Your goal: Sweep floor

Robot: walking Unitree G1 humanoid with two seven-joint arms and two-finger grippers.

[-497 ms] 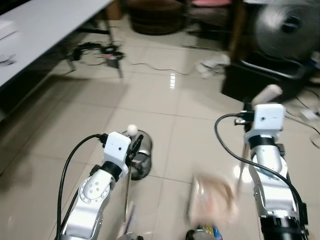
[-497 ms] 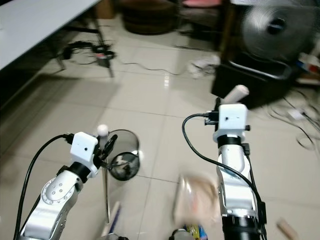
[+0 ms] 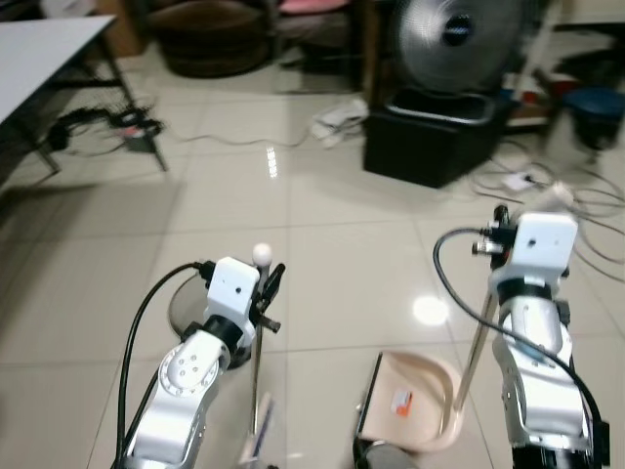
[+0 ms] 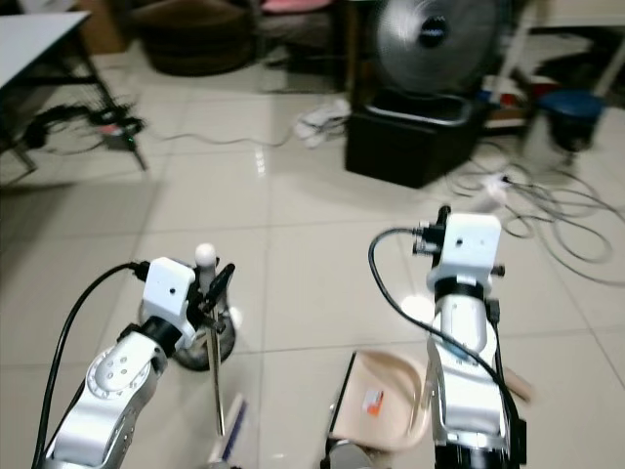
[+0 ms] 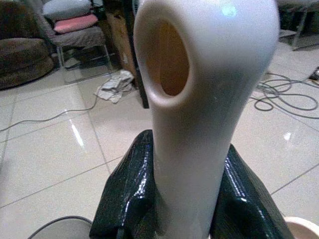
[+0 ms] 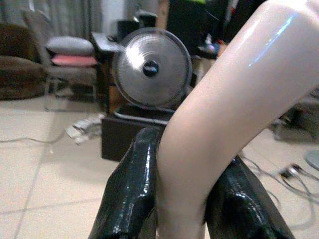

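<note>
Down on the tiled floor, just in front of the robot, lies a beige dustpan with a small orange label inside it. Its thin upright pole rises to a pale handle that the right gripper has clamped between both black fingers, pressed against either side of the handle. The right arm stands just beside the dustpan, on its right.

Left of the dustpan, the left gripper is closed tight around the broom handle, a white top with an oval hanging hole, the fingers touching it on both sides. From the head camera the broom's metal shaft drops straight down from the left gripper to the floor, with a blurred bit of blue at its foot, near the dustpan's left edge. A dark round wire bin sits on the floor behind the left arm, well to the left of the dustpan.

Far beyond the dustpan stands a round fan above a black box, with crumpled cloth just beside the box and loose cables trailing to its right. A white table and tangled cords sit off to the far left.
</note>
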